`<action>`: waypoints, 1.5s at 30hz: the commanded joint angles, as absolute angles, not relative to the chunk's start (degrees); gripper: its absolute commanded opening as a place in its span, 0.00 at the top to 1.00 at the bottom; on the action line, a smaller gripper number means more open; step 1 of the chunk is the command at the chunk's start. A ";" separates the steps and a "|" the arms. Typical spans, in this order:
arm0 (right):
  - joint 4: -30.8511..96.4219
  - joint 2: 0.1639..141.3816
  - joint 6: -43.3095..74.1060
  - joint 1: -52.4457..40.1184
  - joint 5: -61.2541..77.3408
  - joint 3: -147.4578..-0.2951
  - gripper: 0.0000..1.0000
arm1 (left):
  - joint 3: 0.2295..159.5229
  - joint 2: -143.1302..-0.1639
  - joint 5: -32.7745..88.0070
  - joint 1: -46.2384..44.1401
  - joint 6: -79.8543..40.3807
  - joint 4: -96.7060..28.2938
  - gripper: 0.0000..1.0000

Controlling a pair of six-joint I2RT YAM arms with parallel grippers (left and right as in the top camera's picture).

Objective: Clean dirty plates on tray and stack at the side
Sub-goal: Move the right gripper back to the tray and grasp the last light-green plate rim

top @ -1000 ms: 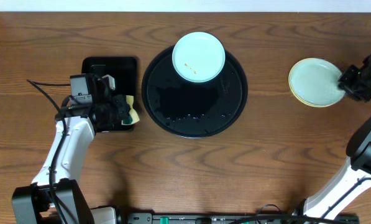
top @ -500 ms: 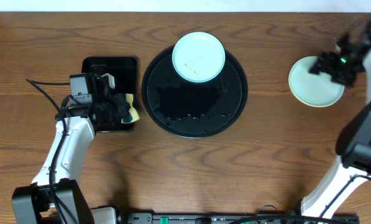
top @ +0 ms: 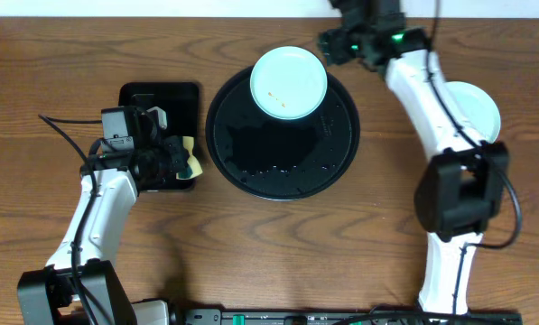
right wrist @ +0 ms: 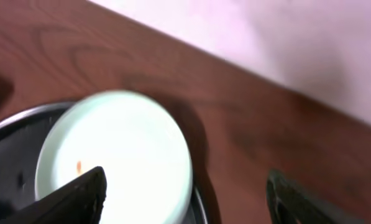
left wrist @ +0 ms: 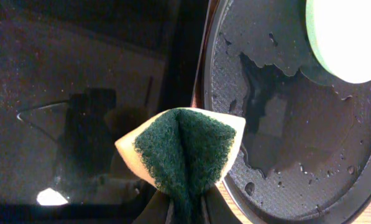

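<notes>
One smudged light blue plate (top: pixel 289 83) is sitting at the upper edge of the round black tray (top: pixel 283 167). I am hovering my right gripper (top: pixel 332 43) just beside it, jaws wide and empty. My left gripper (left wrist: pixel 184 208) is pinching the sponge (left wrist: pixel 185 152). Next I am probably gripping that plate's rim.

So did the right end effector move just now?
Yes. The right end effector swung left, away from the stacked plates, to the far rim of the tray.

- Table (top: pixel 278 253): dark brown wood, grain running left to right, filling nearly the whole overhead view.
- Wall (top: pixel 161 7): pale strip beyond the table's far edge; blurred and pinkish-white from the right wrist.
- Light: soft, even, with faint shadows.
</notes>
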State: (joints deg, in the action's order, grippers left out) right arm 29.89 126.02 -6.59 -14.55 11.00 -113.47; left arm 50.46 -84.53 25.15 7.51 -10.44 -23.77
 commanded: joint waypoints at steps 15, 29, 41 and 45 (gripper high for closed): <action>30.28 139.11 -14.04 -16.21 11.22 -126.26 0.23 | 50.70 -84.09 25.50 7.79 -9.65 -25.26 0.92; 29.67 146.39 -13.17 -16.21 13.34 -126.19 0.73 | 50.70 -84.09 25.47 7.79 -9.65 -25.23 0.92; 35.59 145.34 -12.88 -16.16 10.33 -126.26 0.99 | 50.70 -84.09 25.45 7.81 -9.65 -25.21 0.92; 39.75 141.21 -10.07 -16.16 10.35 -126.37 0.99 | 50.70 -84.09 25.45 7.81 -9.65 -25.21 0.92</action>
State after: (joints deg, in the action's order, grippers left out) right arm 37.80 145.64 -12.25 -16.58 11.64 -125.84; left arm 50.46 -84.53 25.17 7.51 -10.46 -25.10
